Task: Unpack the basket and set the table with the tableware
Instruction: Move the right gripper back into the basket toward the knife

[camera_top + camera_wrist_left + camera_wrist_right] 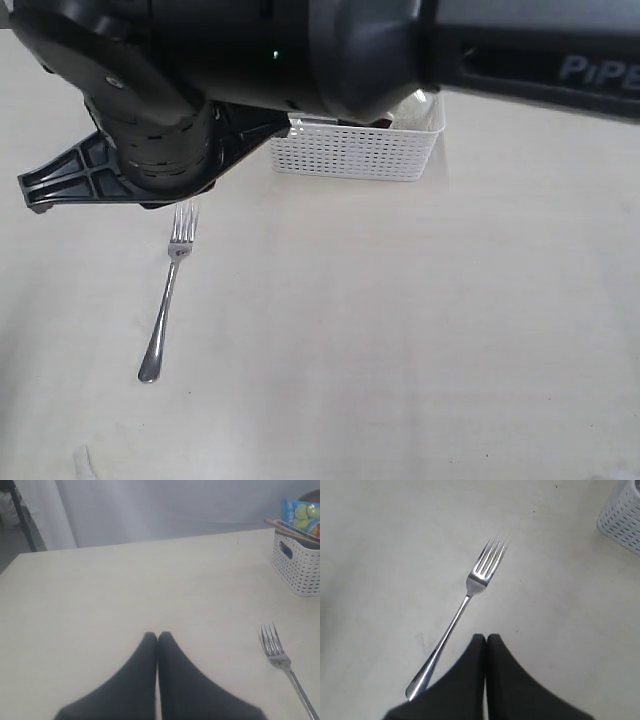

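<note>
The fork (168,300) lies flat on the table (420,340), off to the left of the basket (350,152), with its tines at the end nearer the basket. It is the only piece I can count as set out. My left gripper (158,636) hangs over bare tabletop, well left of the basket, jaws pressed together on nothing. My right gripper (486,637) hovers above the fork. Its jaws are also closed and empty, so the fork is not held. At the basket itself, chopsticks (292,530) rest across the rim and a blue chip bag (300,514) pokes up above it. The rest of its contents is hidden from me, so I judge the job barely begun — nearly everything else is left to unpack and lay out.
</note>
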{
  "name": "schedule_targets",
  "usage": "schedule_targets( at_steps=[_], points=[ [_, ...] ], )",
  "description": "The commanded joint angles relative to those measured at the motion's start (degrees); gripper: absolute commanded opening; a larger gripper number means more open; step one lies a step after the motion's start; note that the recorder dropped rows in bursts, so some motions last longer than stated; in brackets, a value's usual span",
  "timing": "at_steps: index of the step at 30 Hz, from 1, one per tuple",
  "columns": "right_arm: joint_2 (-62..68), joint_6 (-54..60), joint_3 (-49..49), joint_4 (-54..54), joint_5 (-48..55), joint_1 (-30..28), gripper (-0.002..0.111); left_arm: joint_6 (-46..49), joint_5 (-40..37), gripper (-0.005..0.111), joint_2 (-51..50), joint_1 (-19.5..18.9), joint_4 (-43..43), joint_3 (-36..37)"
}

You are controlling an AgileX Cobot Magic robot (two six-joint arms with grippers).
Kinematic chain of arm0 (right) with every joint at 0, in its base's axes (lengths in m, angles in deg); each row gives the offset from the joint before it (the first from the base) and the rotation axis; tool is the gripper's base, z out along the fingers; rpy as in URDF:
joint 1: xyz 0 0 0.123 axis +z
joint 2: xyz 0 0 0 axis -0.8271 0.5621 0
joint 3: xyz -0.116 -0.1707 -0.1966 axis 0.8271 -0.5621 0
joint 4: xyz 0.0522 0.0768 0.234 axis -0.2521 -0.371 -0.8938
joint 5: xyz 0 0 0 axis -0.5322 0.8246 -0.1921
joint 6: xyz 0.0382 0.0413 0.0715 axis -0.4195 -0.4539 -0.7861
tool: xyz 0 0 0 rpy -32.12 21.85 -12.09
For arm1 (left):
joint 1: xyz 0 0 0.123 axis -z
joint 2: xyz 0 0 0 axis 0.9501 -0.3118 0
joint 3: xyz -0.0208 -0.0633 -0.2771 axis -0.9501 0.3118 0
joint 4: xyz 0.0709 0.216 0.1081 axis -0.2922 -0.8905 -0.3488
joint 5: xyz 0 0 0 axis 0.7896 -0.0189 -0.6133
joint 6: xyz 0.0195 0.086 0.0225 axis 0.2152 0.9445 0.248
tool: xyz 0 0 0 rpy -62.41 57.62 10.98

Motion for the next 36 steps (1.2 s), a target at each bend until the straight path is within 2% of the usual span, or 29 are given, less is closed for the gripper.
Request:
schedule_targets(
  at_steps=[1, 3, 5, 7, 9, 10, 12, 13, 14, 15, 19, 20, 22, 23, 24, 27, 28, 29, 33, 36],
  points=[
    [0.0, 3.2, 0.0, -0.2, 3.7, 0.4, 0.0, -0.1, 0.0, 0.0, 0.1, 0.3, -0.2, 0.1],
    [0.7, 4.0, 0.0, -0.5, 5.6, 0.4, 0.002, -0.1, 0.0, 0.0, 0.1, 0.3, -0.2, 0.1],
    [1.8, 5.9, 0.0, -1.1, 7.6, 0.4, 0.012, -0.1, 0.0, 0.0, 0.1, 0.3, -0.2, 0.1],
    [2.7, 10.3, 0.0, -3.8, 8.5, 0.4, 0.031, -0.1, 0.0, 0.0, 0.1, 0.3, -0.2, 0.1],
    [3.5, 12.6, 0.0, -5.3, 8.9, 0.4, 0.056, -0.1, 0.0, 0.0, 0.1, 0.3, -0.2, 0.1],
    [3.9, 12.4, 0.0, -5.2, 9.4, 0.4, 0.073, -0.1, 0.0, 0.0, 0.1, 0.3, -0.2, 0.1],
    [4.7, 12.2, 0.0, -5.1, 10.6, 0.4, 0.092, -0.1, 0.0, 0.0, 0.1, 0.3, -0.2, 0.1],
    [5.2, 12.1, 0.0, -5.2, 11.6, 0.4, 0.093, -0.1, 0.0, 0.0, 0.1, 0.3, -0.2, 0.1],
    [5.8, 12.0, 0.0, -5.2, 12.3, 0.4, 0.089, -0.1, 0.0, 0.0, 0.1, 0.3, -0.2, 0.1],
    [5.9, 12.0, 0.0, -4.8, 12.3, 0.4, 0.079, -0.1, 0.0, 0.0, 0.1, 0.3, -0.2, 0.1],
    [6.3, 12.4, 0.0, 0.1, 12.3, 0.4, 0.01, -0.1, 0.0, 0.0, 0.1, 0.3, -0.2, 0.1],
    [6.2, 13.9, 0.0, 2.4, 12.3, 0.4, 0.001, -0.1, 0.0, 0.0, 0.1, 0.3, -0.2, 0.1],
    [5.7, 18.2, 0.0, 7.0, 12.3, -0.5, 0.012, -0.1, 0.0, 0.0, 0.1, 0.3, -0.2, 0.1],
    [5.0, 20.1, 0.0, 7.2, 12.3, -1.8, 0.021, -0.1, 0.0, 0.0, 0.1, 0.3, -0.2, 0.1],
    [4.3, 21.8, 0.0, 7.2, 12.3, -3.4, 0.033, -0.1, 0.0, 0.0, 0.1, 0.3, -0.2, 0.1],
    [2.8, 23.0, 0.0, 7.6, 12.3, -10.6, 0.08, -0.1, 0.0, 0.0, 0.1, 0.3, -0.2, 0.1],
    [2.8, 24.3, 0.0, 7.9, 12.3, -13.3, 0.085, -0.1, 0.0, 0.0, 0.1, 0.3, -0.2, 0.1],
    [3.0, 27.4, 0.0, 7.6, 12.3, -15.1, 0.083, -0.1, 0.0, 0.0, 0.1, 0.3, -0.2, 0.1],
    [3.2, 39.9, 0.0, 7.8, 12.3, -23.0, 0.061, -0.1, 0.0, 0.0, 0.1, 0.3, -0.2, 0.1],
    [3.1, 45.1, 0.0, 7.0, 4.0, -28.3, 0.046, -0.1, 0.0, 0.0, 0.1, 0.3, -0.2, 0.1]
  ],
)
